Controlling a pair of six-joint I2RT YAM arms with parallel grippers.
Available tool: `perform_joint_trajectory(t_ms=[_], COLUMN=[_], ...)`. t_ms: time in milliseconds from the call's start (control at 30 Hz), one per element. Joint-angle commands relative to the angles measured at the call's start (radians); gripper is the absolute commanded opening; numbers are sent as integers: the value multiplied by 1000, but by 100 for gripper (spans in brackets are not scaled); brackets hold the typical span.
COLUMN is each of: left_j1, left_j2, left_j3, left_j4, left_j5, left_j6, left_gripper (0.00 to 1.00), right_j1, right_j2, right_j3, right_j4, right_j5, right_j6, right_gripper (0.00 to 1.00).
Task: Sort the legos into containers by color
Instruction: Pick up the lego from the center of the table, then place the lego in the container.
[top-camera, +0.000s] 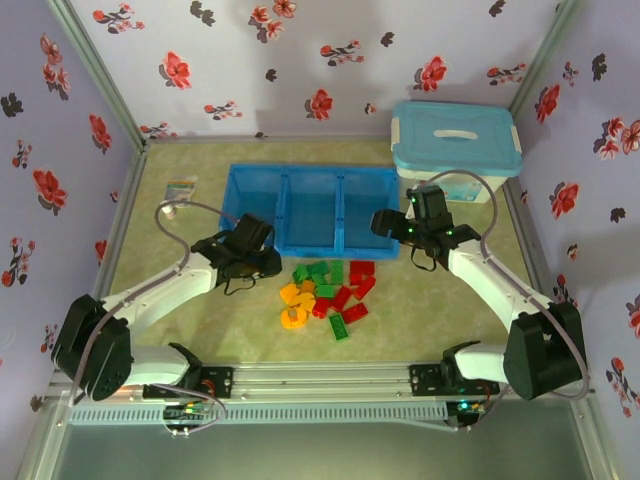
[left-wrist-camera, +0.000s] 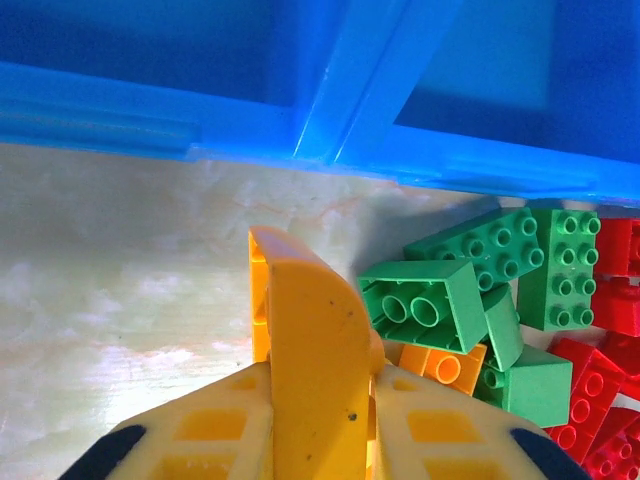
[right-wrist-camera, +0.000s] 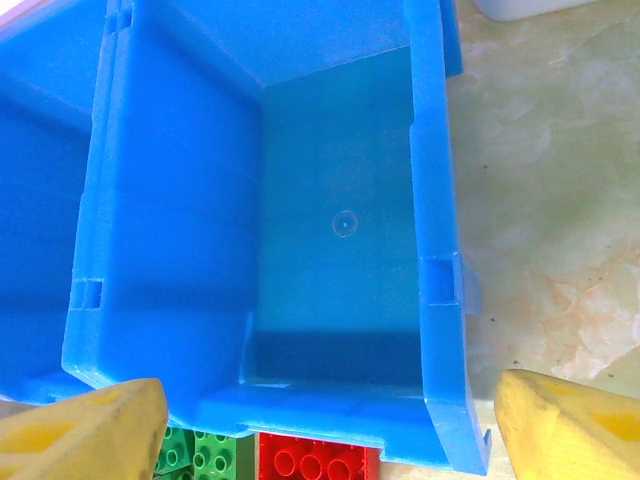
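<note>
Legos (top-camera: 322, 292): one loose heap in red, green and yellow-orange, lying on the bench (top-camera: 200, 330) at the centre of the top view, just below the near wall of the containers (top-camera: 310, 250). Reds are gathered toward the right of the heap, greens toward the top, yellow-orange pieces toward the lower left. No sorting is judged to be done yet, since all three compartments appear bare.

Containers: three joined blue compartments, set side by side above the heap, so that each colour can be given its own bay.

Left gripper (top-camera: 252, 240): placed at the left of the heap, close to the tray's near wall. In the left wrist view the left gripper (left-wrist-camera: 320, 405) is seen clenched on a yellow-orange brick (left-wrist-camera: 305, 310), which is held upright between the fingers (left-wrist-camera: 190, 435). The brick is lifted off the bench. The grasp is judged to be preparation for carrying it over the wall into a compartment.

Right gripper (top-camera: 392, 228): held at the right-hand compartment's near edge. In the right wrist view the right gripper (right-wrist-camera: 325, 420) is seen released, jaws wide apart, nothing between them; a red piece and green pieces are visible just beneath the wall.

White storage box (top-camera: 455, 145): lidded, at the upper right of the top view, beside the tray; not part of the sorting.
</note>
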Motion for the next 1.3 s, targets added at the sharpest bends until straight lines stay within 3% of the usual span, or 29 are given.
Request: perform_joint_trajectory(t_ms=[0, 200, 533, 733, 1033, 1067, 1167, 1200, 1267], left_j1=[21, 116, 301, 345, 358, 359, 358, 358, 357], left_j2=[-25, -30, 197, 327, 379, 383, 387, 382, 362], left_j3=[46, 134, 344, 419, 449, 449, 459, 462, 462], left_j4=[-61, -69, -48, -44, -37, -39, -53, -59, -64], left_j5=[-22, -20, 26, 49, 57, 57, 59, 57, 63], left_j6=[20, 68, 147, 165, 169, 169, 171, 170, 170], left_gripper=[22, 23, 26, 27, 30, 34, 70, 76, 80], right_j1=[10, 17, 57, 77, 87, 87, 90, 92, 94], right_j2=[-17, -18, 6, 18, 24, 26, 32, 34, 38], right_j3=[8, 7, 16, 11, 16, 17, 24, 27, 33], right_j4=[16, 11, -16, -29, -49, -51, -55, -58, -67], right_j5=[8, 8, 4, 13, 31, 29, 26, 29, 33], right_j6=[18, 19, 16, 15, 7, 7, 6, 6, 2], right_gripper=[86, 86, 86, 85, 85, 85, 85, 85, 85])
